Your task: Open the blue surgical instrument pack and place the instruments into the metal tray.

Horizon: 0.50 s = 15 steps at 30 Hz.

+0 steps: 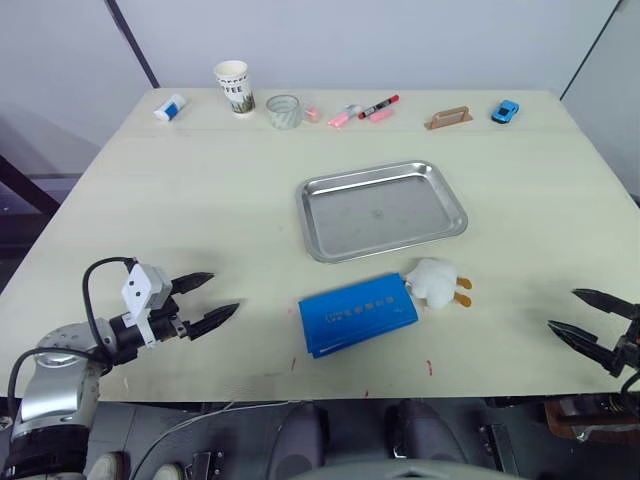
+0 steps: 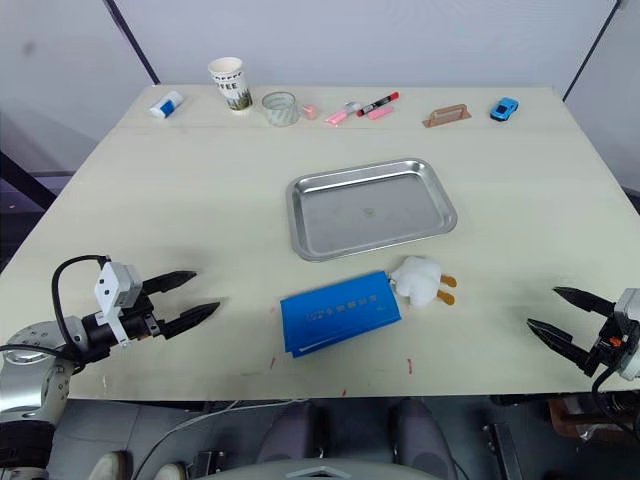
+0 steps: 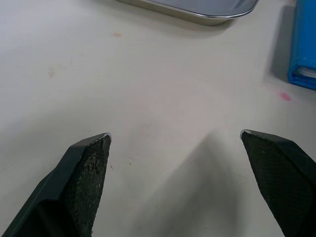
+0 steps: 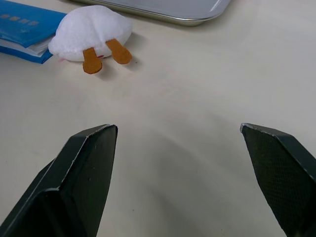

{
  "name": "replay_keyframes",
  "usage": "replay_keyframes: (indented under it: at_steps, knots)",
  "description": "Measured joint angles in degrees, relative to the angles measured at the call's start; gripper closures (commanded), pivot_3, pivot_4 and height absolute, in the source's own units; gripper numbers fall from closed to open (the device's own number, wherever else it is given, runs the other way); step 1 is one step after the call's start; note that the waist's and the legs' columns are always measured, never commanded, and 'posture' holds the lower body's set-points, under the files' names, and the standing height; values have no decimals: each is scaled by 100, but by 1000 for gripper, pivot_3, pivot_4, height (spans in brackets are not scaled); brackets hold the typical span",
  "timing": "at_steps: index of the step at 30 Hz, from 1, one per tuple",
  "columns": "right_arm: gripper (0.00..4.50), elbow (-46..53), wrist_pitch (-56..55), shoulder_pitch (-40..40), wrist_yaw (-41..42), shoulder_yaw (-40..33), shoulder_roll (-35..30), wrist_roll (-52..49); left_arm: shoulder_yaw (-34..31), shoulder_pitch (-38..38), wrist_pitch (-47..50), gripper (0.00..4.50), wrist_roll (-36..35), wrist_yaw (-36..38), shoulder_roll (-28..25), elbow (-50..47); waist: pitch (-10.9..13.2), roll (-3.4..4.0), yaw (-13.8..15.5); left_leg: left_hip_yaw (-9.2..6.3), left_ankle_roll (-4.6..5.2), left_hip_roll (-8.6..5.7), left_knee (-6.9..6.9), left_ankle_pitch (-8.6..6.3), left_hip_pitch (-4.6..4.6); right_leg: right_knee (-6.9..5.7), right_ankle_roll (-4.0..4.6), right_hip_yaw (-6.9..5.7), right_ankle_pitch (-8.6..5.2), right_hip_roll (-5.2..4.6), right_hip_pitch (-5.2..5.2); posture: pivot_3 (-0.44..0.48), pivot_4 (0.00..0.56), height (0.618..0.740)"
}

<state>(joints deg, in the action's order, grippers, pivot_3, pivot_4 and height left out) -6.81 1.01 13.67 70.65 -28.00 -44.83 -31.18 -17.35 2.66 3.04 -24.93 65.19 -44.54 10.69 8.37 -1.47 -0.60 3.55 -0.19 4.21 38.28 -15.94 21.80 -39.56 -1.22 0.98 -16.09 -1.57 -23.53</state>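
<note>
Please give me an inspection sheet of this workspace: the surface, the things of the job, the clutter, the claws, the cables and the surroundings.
Surface: pale table, a few small red marks near its front edge.
Job's things: blue surgical instrument pack closed, lying flat just in front of the metal tray; tray empty; instruments nothing seen.
Clutter: white plush toy touching the pack's right end; along the far edge a small white and blue item, paper cup, glass jar, pink and red markers, brown holder, blue toy car.
Claws: left claw open, holding nothing; right claw open, holding nothing.
Cables: black cable looping at the left wrist.
Surroundings: light wall behind the table.
</note>
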Motion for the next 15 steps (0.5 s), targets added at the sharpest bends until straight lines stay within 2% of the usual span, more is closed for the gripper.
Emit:
replay_keyframes:
  at_steps: [6, 15]
  knots:
    - [105, 209, -15, -403, -290, 272, 239, 126, 35, -53, -120, 0, 19, 59, 107, -8, 1, 2, -11, -1, 0, 2, -1, 0, -1, -1, 1, 0, 0, 4, 0, 0, 150, 725]
    - [105, 459, 70, -384, -497, 510, 360, 175, 73, 117, -53, 0, 21, 218, 126, -148, 4, 2, 3, 0, 0, 1, 0, 0, 3, 5, -1, 0, 1, 0, 0, 0, 150, 725]
